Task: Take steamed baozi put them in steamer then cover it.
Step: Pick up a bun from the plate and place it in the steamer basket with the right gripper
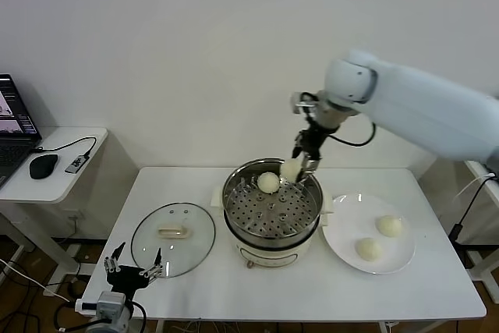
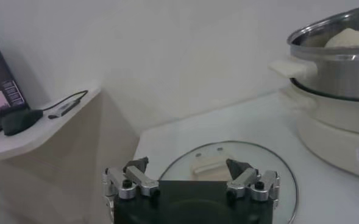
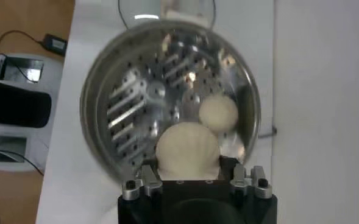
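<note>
In the head view, the steamer [image 1: 271, 212] is seen at the middle of the white table [image 1: 234, 286], with one baozi [image 1: 268, 182] resting on its perforated tray near the far wall. A second baozi [image 1: 291, 169] is clamped in the right gripper [image 1: 300, 168], which is held over the steamer's far rim. Two more buns [image 1: 388, 225] [image 1: 367, 249] are left on the white plate [image 1: 343, 232] just right of the steamer. The cover [image 1: 173, 238] is laid flat on the table to the steamer's left, and the left gripper [image 1: 133, 273] is parked low at the table's near left edge, fingers spread apart. In the left wrist view, the parted fingers [image 2: 141, 179] are shown just before the cover [image 2: 228, 182], with the steamer [image 2: 337, 67] beyond. In the right wrist view, the held baozi [image 3: 188, 149] is gripped between the fingers above the tray, close to the bun already placed [image 3: 218, 112].
</note>
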`<action>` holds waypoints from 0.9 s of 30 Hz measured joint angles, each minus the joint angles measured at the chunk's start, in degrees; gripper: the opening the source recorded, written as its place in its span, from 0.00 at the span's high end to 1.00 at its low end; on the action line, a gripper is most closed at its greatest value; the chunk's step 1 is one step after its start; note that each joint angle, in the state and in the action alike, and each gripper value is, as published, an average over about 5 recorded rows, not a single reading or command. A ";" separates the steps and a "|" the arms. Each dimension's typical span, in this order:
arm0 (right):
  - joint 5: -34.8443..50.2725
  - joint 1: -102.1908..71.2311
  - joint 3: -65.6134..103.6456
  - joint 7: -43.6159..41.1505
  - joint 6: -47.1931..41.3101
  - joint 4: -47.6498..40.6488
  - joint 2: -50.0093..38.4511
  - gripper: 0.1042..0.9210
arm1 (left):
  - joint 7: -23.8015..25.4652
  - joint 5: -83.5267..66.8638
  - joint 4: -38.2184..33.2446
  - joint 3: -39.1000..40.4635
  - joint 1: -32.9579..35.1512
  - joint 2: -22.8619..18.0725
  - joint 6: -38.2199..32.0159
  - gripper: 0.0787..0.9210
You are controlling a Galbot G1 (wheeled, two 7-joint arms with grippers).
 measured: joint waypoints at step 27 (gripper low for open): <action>-6.44 -11.89 2.57 1.63 0.20 -12.42 14.83 0.34 | -0.04 -0.81 1.70 0.53 -1.24 -0.39 0.12 0.12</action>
